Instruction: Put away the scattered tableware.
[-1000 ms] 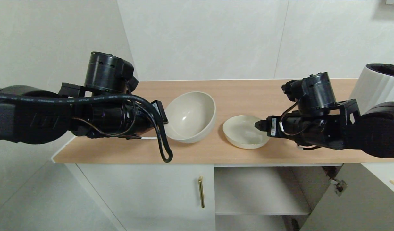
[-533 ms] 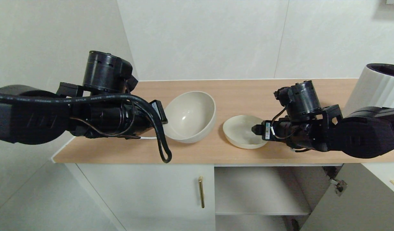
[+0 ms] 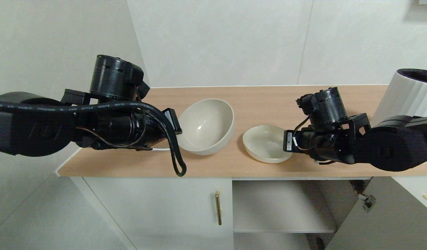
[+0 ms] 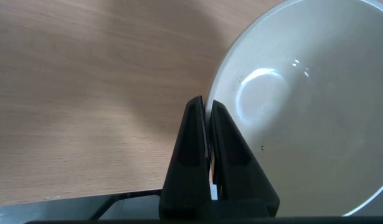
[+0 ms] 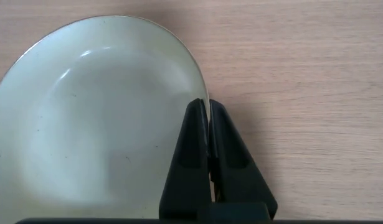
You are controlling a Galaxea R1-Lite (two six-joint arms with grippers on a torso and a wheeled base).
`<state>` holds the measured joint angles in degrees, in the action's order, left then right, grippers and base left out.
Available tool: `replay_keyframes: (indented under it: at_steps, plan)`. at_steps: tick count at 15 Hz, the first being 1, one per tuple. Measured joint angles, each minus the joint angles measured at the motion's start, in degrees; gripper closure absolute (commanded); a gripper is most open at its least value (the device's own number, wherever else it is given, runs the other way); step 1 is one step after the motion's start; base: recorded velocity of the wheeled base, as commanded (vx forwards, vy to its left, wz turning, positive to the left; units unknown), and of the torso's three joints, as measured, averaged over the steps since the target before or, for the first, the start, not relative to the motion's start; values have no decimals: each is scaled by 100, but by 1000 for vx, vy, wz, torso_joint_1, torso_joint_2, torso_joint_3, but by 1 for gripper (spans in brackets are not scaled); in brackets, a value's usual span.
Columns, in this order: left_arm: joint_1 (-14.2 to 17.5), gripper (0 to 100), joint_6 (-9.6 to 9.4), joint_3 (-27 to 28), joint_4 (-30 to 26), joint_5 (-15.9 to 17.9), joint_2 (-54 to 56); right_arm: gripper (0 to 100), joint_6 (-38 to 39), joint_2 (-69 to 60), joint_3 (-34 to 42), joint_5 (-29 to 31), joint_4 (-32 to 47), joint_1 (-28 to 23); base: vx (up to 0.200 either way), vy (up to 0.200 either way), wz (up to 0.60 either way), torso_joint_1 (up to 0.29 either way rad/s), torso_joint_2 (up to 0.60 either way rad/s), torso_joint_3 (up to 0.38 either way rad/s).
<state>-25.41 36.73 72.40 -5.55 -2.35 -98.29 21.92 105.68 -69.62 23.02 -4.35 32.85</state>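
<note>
Two pieces sit on the light wooden countertop (image 3: 269, 100), one bowl and one dish. The left gripper (image 4: 207, 106) pinches the rim of the tipped-up deep cream ceramic bowl (image 3: 206, 125). The right gripper (image 5: 208, 107) is clamped on the shallow cream dish (image 3: 263, 142). Looks like the grab step. Next I'd guess a steady lift, then down into the open white cabinet (image 3: 279, 205).

Head camera looks forward and down over the counter (image 3: 269, 100). Wrist cameras look down from close above it; left shares the bowl (image 4: 303, 106), right the plate (image 5: 98, 118).
</note>
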Motion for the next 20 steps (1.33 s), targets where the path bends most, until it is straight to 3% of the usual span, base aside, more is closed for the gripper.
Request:
replay_keyframes:
  at_steps: [5, 8, 13, 15, 20]
  plan:
    - [0, 100, 7, -116, -2, 0, 108, 100, 5, -149, 24, -77, 39, -2, 0, 0, 0, 0, 0, 0]
    - [-39, 100, -33, -492, 11, -40, 474, 100, 39, -629, 165, -699, 187, 0, 0, 0, 0, 0, 0, 0]
    - [-111, 100, -417, -1319, 13, -38, 1499, 100, 22, -1831, 669, -1380, 981, 5, 0, 0, 0, 0, 0, 0]
    - [-185, 100, -452, -1668, 2, -29, 1866, 100, 28, -2198, 894, -1424, 1480, 71, 0, 0, 0, 0, 0, 0]
    - [-251, 100, -460, -1963, 7, -18, 2096, 100, -74, -2776, 1563, -1620, 1423, 105, 0, 0, 0, 0, 0, 0]
